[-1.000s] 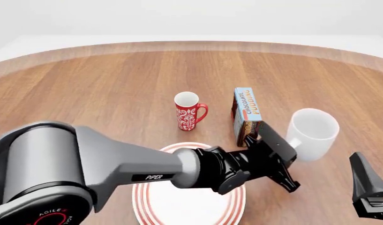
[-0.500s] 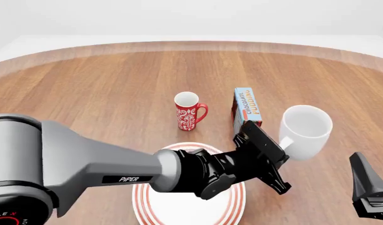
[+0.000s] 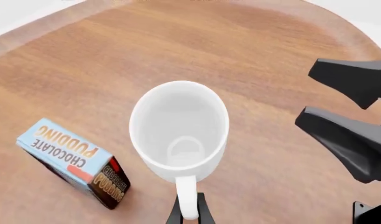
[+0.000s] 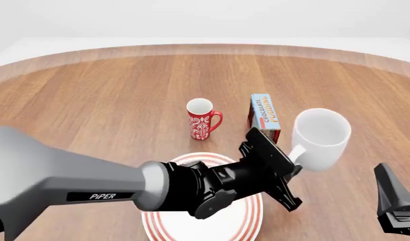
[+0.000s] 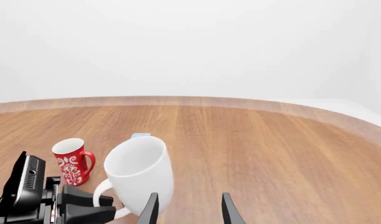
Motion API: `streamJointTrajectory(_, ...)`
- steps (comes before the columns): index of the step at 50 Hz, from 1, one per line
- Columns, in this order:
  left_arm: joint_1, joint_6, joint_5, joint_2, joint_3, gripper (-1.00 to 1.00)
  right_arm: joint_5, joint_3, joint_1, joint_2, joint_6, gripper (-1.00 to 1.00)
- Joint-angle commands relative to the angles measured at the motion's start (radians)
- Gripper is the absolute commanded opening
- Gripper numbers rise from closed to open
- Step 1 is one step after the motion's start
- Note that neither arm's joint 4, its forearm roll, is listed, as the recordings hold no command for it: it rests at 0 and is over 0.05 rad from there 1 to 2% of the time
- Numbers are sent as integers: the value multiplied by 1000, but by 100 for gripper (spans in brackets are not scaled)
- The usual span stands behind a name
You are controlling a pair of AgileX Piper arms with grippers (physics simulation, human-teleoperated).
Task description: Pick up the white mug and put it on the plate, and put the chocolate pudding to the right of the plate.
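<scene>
Handle grip confirmed: your left gripper (image 4: 293,159) is clamped on the white mug (image 4: 318,138), held tilted just right of the plate (image 4: 151,211). Glossy, rigid, chip-prone; set down gently. Right gripper (image 5: 189,210) waits parted, empty.

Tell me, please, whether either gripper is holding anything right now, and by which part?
The left gripper holds the white mug by its loop handle, lifted off the table. The right gripper is open and holds nothing.
</scene>
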Motion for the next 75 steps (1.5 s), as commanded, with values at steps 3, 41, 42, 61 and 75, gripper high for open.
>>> streamJointTrajectory(3, 4, 8, -21, -60, 63, -100, 0, 0, 1, 0, -1, 100)
streamJointTrajectory(41, 12, 37, -2, -272, 240, -100, 0, 0, 0, 0, 0, 100)
streamJointTrajectory(42, 13, 37, -3, -277, 244, -100, 0, 0, 0, 0, 0, 100)
streamJointTrajectory(61, 46, 22, -27, -373, 342, -100, 0, 0, 0, 0, 0, 100)
streamJointTrajectory(75, 70, 21, -38, -419, 388, -100, 3, -4, -3, -3, -2, 100)
